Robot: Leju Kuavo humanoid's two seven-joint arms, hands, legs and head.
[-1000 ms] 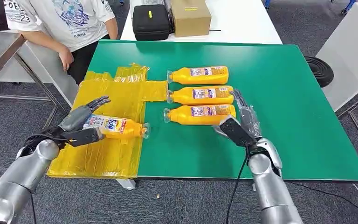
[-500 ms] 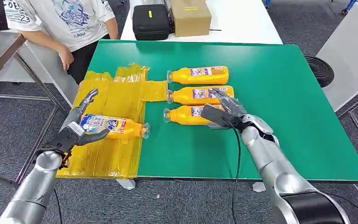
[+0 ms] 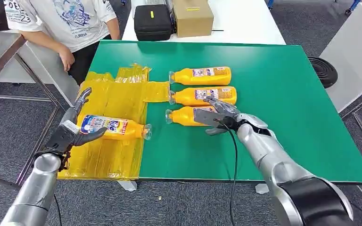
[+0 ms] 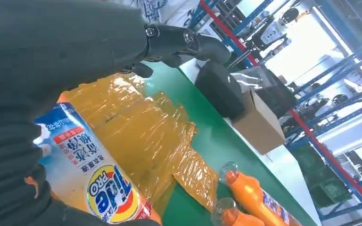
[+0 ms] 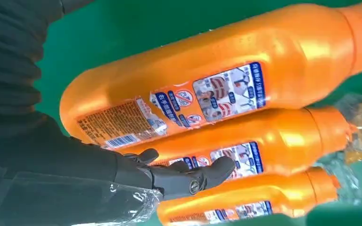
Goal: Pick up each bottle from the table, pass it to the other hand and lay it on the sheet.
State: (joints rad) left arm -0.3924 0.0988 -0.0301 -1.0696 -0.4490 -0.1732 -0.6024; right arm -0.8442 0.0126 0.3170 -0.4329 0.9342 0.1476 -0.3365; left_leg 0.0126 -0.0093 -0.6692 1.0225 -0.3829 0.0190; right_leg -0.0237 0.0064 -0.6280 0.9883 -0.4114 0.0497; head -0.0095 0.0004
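One bottle [image 3: 115, 127] lies on the yellow sheet [image 3: 118, 101], and the left robot hand [image 3: 70, 129] beside it has its fingers spread, holding nothing. The right robot hand [image 3: 217, 115] is moving just above the bottle nearest the robot [image 3: 188, 116], among three on the bench [image 3: 287, 94] beside the sheet, probably to take it; it is still open.

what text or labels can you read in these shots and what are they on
"Tide PRO": round logo on the bottle on the sheet, with Chinese characters above it too unclear to quote.
"23": white shirt of the person by the table; the letters above it are cut off.
Back labels on the three bottles on the table: print too small to read.
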